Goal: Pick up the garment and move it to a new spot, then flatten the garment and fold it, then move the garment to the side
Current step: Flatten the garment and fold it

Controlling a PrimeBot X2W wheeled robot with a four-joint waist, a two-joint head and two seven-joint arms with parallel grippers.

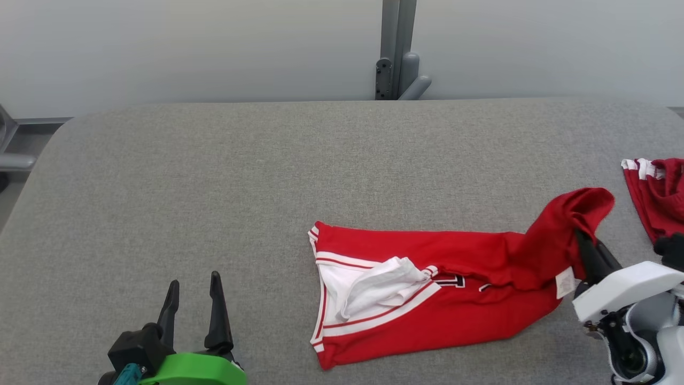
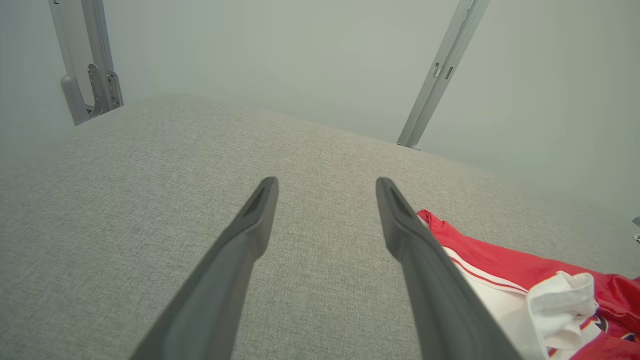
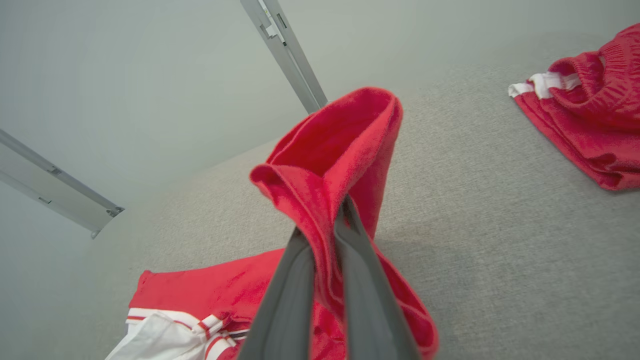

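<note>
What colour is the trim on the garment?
White with a thin red stripe; trim of the garment shows best in head view.

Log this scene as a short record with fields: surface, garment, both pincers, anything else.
surface: grey fabric-covered table
garment: red and white, mostly flat on the table, right end raised
right pincer: shut on the garment's raised red edge
left pincer: open, empty, apart from the garment, to its left
other: second red garment near the table's right edge
</note>
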